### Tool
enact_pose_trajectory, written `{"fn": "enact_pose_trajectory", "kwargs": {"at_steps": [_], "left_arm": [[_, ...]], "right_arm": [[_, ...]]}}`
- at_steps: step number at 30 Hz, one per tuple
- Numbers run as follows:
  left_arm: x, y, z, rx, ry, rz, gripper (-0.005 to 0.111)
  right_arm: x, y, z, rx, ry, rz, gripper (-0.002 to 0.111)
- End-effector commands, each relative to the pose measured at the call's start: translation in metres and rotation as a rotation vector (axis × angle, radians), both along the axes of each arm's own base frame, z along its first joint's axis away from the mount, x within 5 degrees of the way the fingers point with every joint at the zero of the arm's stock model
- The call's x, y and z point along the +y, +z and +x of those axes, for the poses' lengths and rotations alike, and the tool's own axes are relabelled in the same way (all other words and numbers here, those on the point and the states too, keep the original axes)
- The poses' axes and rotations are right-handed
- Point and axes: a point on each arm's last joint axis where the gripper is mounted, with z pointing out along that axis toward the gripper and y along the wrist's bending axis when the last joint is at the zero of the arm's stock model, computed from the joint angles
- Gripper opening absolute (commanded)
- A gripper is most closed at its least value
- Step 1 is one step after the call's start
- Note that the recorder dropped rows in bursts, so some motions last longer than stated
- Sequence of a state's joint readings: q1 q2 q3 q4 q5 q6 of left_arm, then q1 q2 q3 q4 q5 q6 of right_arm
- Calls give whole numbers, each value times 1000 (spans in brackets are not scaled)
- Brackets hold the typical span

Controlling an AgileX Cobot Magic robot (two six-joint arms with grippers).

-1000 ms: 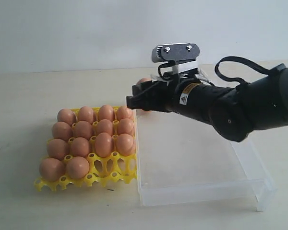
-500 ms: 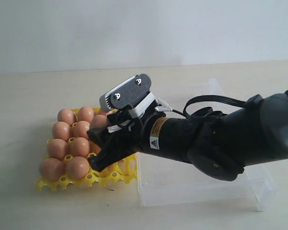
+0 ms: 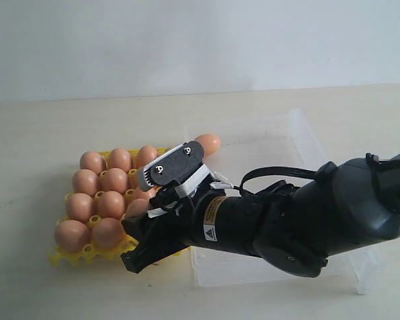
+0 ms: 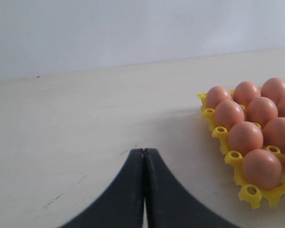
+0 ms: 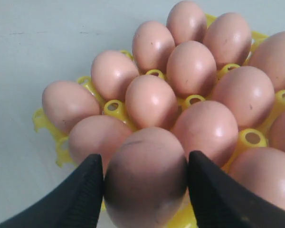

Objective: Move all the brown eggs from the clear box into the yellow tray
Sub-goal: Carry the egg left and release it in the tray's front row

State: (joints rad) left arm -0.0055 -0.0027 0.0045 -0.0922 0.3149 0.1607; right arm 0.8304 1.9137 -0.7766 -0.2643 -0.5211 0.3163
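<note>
My right gripper (image 5: pixel 143 159) is shut on a brown egg (image 5: pixel 146 178), its black fingers (image 5: pixel 85 190) pressing both sides. In the exterior view the right gripper (image 3: pixel 137 248) hangs low over the near right part of the yellow tray (image 3: pixel 63 257), where several brown eggs (image 3: pixel 110 203) fill the cups. One more brown egg (image 3: pixel 207 143) lies in the far left corner of the clear box (image 3: pixel 307 263). My left gripper (image 4: pixel 144 151) is shut and empty over bare table, beside the yellow tray (image 4: pixel 251 192) and its eggs (image 4: pixel 245 137).
The right arm's dark body (image 3: pixel 300 223) stretches across the clear box and hides much of its floor. The pale tabletop (image 3: pixel 40 133) spreads around tray and box, up to a white wall (image 3: pixel 187 40) at the back.
My right gripper has carried the egg from over the box's far left corner leftward and down to the tray's near right side. The egg in the box has come into view.
</note>
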Motion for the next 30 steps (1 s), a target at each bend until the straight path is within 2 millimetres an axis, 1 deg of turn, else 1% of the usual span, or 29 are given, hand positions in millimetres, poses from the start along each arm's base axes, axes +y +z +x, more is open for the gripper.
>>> {"fn": "enact_pose_trajectory", "kwargs": {"at_steps": [1, 4, 6, 9, 10, 12, 13, 15, 20, 26, 28, 30], "left_arm": [[0, 2, 0, -5, -5, -8, 0], [0, 2, 0, -5, -5, -8, 0], [0, 2, 0, -5, -5, -8, 0], [0, 2, 0, -5, -5, -8, 0], [0, 2, 0, -5, -5, -8, 0], [0, 2, 0, -5, -5, -8, 0], [0, 2, 0, -5, -5, -8, 0], [0, 2, 0, -5, -6, -6, 0], [0, 2, 0, -5, -6, -6, 0], [0, 2, 0, -5, -5, -9, 0], [0, 2, 0, -5, -5, -9, 0], [0, 2, 0, -5, -5, -9, 0]], "right_arm": [[4, 3, -1, -3, 1, 57, 0], [5, -2, -1, 1, 2, 65, 1], [6, -4, -1, -3, 5, 80, 6], [7, -6, 0, -4, 4, 92, 22], [6, -6, -1, -1, 4, 87, 30], [6, -6, 0, 1, 1, 86, 41], [6, -6, 0, 4, -14, 91, 45], [5, -6, 2, 5, -31, 94, 49], [5, -5, 2, -5, -29, 98, 57], [5, -4, 2, -17, -21, 85, 60], [5, 5, 2, -31, -21, 101, 59], [3, 26, 1, -64, -28, 135, 53]]}}
